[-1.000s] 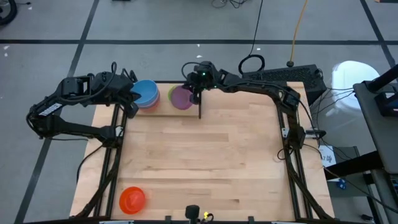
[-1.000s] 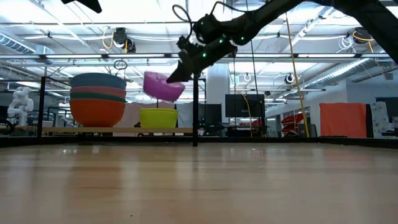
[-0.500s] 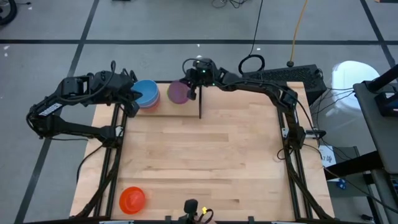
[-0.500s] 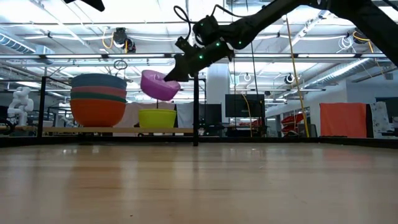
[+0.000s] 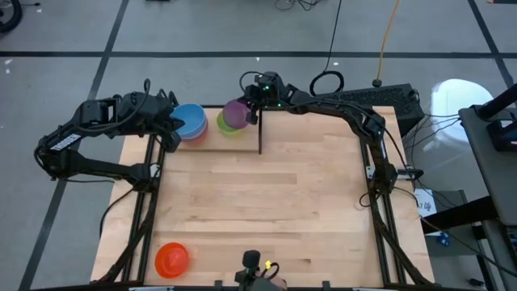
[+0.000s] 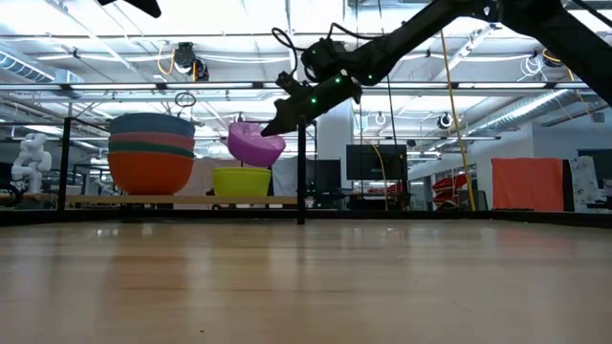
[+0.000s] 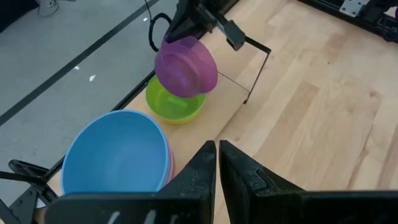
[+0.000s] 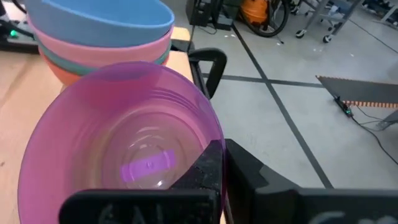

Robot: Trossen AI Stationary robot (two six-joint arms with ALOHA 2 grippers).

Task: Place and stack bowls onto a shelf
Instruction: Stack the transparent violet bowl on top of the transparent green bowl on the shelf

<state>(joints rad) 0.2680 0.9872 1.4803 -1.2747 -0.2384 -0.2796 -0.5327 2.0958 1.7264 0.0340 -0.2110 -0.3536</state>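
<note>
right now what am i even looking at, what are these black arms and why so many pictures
These are two robot arms at a wooden table, each ending in a two-finger pincer. One picture looks straight down from above, one looks level across the tabletop, and two come from cameras on the arms' wrists.

The job is stacking small plastic bowls on the shelf, a narrow plank along the table's far edge. The right pincer is shut on the rim of the purple bowl, holding it tilted in the air just above the yellow-green bowl. Beside that stands a stack of bowls with a blue one on top. The left pincer, nearly shut and holding nothing, waits by that stack. An orange bowl sits alone at the table's near corner.
</note>
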